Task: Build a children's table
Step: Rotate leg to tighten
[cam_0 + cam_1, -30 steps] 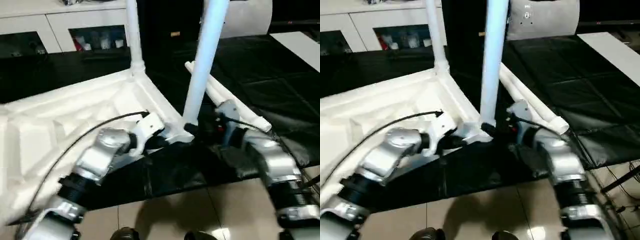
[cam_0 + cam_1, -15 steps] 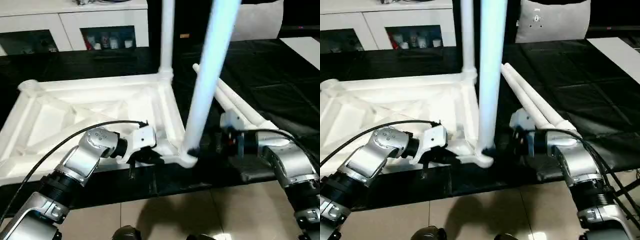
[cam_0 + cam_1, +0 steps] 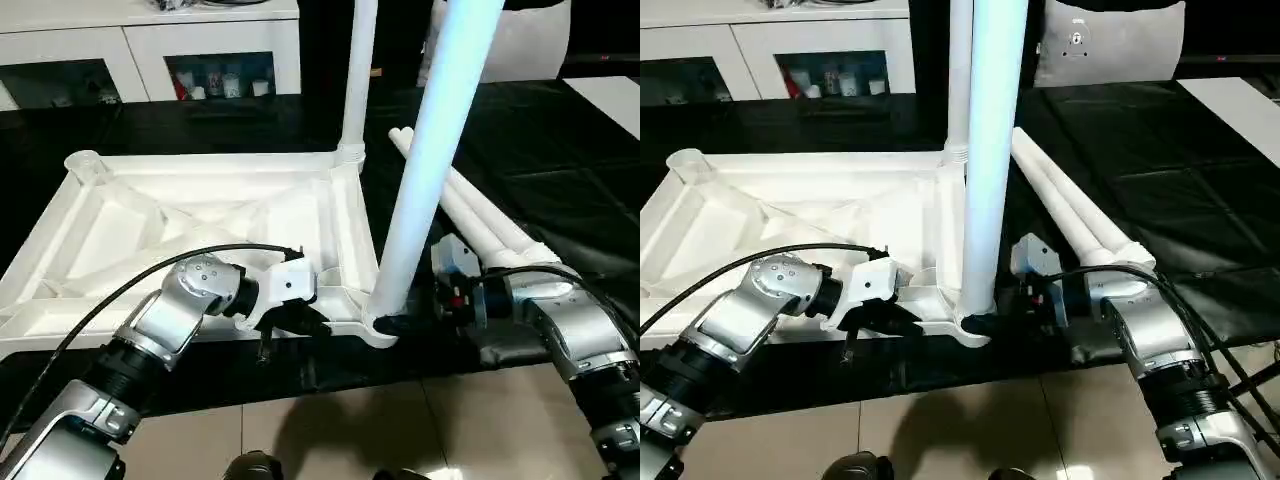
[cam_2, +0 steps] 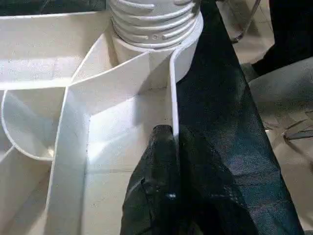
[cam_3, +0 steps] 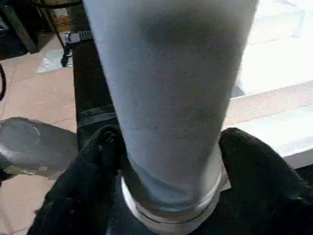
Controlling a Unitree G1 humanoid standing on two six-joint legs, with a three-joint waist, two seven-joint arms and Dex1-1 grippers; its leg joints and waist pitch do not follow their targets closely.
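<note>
On the black-covered desk [image 3: 560,170] the tabletop [image 3: 190,220] lies underside up, ribs showing. Right tool [image 5: 168,161] is clamped round the base of the near leg [image 3: 425,170], fingers [image 5: 85,166] pressing either side just above the near corner socket [image 3: 375,325]. Left tool [image 4: 168,196] pinches the tabletop's thin rim wall beside that socket, steadying it. A far leg [image 3: 355,80] already stands in its socket; two spare legs [image 3: 480,215] lie together on the desk to the right. The empty corner socket [image 3: 82,162] waits far left. This plastic looks light, stiff and rather slick (so grip low, near the threaded collar, where leverage is best). Rim flexes, I'd judge.
</note>
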